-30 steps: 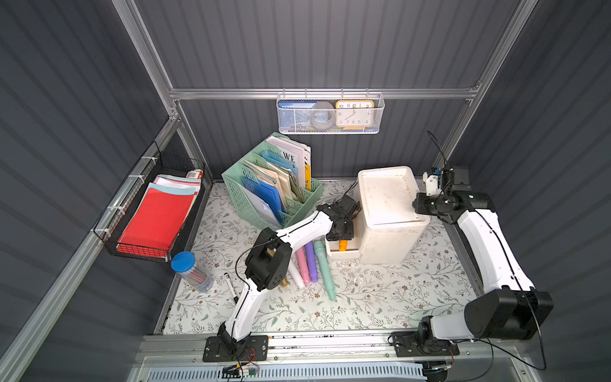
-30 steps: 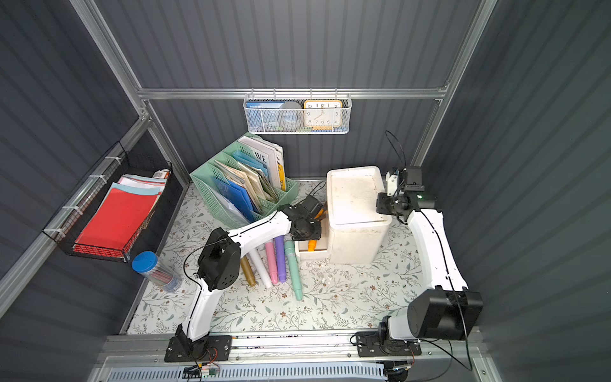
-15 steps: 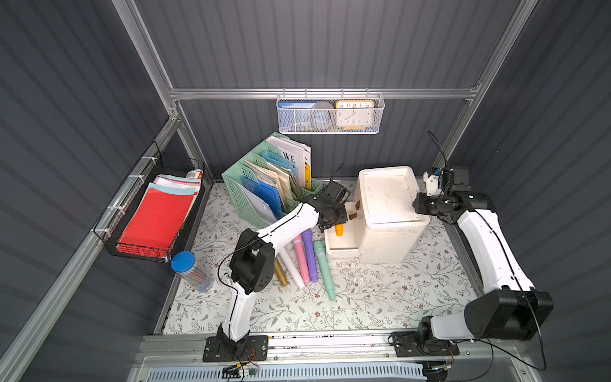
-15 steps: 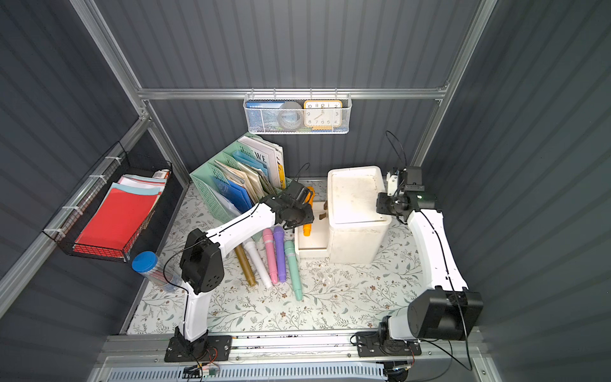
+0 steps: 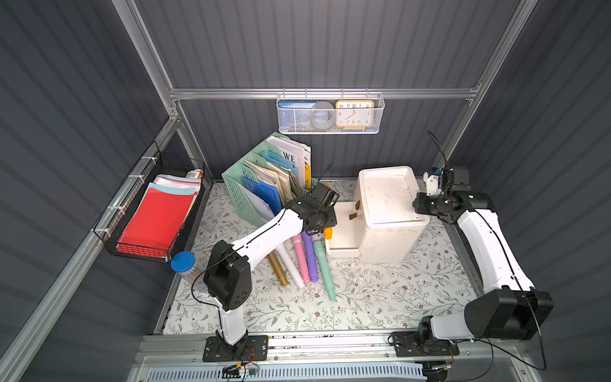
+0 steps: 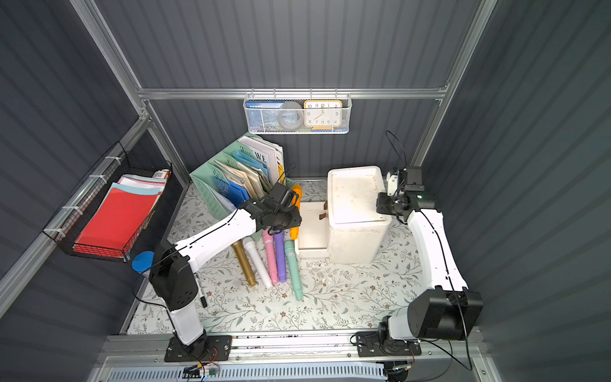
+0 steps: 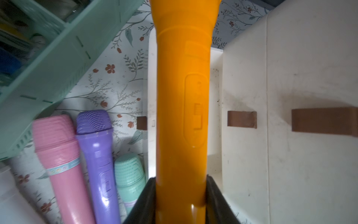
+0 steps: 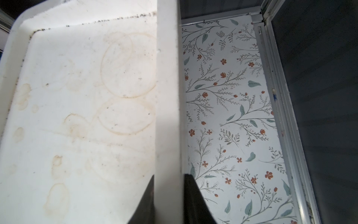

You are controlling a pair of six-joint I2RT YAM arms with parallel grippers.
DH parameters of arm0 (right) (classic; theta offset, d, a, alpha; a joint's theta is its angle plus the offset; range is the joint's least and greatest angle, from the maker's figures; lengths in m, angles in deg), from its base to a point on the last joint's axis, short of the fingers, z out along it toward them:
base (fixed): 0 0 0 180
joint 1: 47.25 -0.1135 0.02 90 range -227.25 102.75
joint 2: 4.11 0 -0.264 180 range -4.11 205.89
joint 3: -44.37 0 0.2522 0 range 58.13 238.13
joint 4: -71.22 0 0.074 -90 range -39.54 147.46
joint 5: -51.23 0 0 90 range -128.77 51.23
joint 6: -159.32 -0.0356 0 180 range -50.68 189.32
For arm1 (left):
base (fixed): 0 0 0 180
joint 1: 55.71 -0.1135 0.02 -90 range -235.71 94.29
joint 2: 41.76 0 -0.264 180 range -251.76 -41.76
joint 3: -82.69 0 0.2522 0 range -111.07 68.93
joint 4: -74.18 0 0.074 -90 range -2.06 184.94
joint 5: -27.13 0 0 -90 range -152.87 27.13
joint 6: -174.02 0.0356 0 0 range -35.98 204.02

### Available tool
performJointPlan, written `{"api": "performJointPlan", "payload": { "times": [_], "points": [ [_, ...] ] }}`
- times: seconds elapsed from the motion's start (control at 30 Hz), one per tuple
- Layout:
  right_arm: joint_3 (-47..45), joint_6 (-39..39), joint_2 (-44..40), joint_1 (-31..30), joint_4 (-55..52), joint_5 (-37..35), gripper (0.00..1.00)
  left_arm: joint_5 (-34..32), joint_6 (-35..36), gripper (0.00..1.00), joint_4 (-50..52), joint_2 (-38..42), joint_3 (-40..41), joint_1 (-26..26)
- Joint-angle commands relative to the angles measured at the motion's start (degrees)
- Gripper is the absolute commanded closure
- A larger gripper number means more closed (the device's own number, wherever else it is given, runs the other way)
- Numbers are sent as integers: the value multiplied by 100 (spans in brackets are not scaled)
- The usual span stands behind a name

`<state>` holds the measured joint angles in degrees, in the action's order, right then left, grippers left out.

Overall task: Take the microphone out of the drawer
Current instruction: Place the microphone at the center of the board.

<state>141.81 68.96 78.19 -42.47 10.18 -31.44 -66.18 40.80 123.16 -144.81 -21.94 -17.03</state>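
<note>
My left gripper is shut on the handle of an orange microphone, which I hold in the air over the left rim of the open white drawer. In both top views the orange microphone sticks out on either side of my left gripper, beside the drawer pulled out from the white cabinet. No other microphone shows in the drawer. My right gripper is shut on the cabinet's top rim, on its right side.
Gold, white, pink, purple and mint microphones lie side by side left of the drawer. A green file rack stands behind them. A wire basket of red folders hangs at the left, near a blue-lidded jar.
My left gripper has risen from low inside the drawer and moved left, carrying the orange microphone up over the drawer's left rim. The right arm has not moved.
</note>
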Motion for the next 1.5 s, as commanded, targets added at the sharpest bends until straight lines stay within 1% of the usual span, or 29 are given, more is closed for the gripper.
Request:
{"api": "performJointPlan", "payload": {
  "times": [0.0,0.13,0.33,0.47,0.57,0.83,1.1,1.2,1.33,1.47],
  "points": [
    [-459,-640,505,-74,-871,857,94,-198,202,100,24,515,562,-18],
    [-466,-637,534,-79,-884,884,94,-294,86,100,-97,1092,1403,-20],
    [-454,-637,561,-73,-901,893,94,-653,-418,100,-96,1911,2665,-18],
    [-468,-636,573,-73,-891,893,94,-884,-752,100,-55,2363,3302,-18],
    [-473,-641,584,-73,-886,936,94,-908,-956,100,-19,2576,3687,-75],
    [-499,-664,550,-74,-866,979,94,-949,-1337,100,111,2850,4258,-330],
    [-532,-692,521,-74,-850,1022,94,-1510,-1517,100,482,3391,4674,-537],
    [-543,-692,511,-75,-846,1033,94,-1532,-1508,100,440,3581,4846,-675],
    [-537,-699,512,-82,-848,1055,94,-1499,-1470,100,385,3651,4887,-686],
    [-565,-709,489,-91,-844,1045,94,-1591,-1658,100,480,3703,5014,-694]
  ]
}}
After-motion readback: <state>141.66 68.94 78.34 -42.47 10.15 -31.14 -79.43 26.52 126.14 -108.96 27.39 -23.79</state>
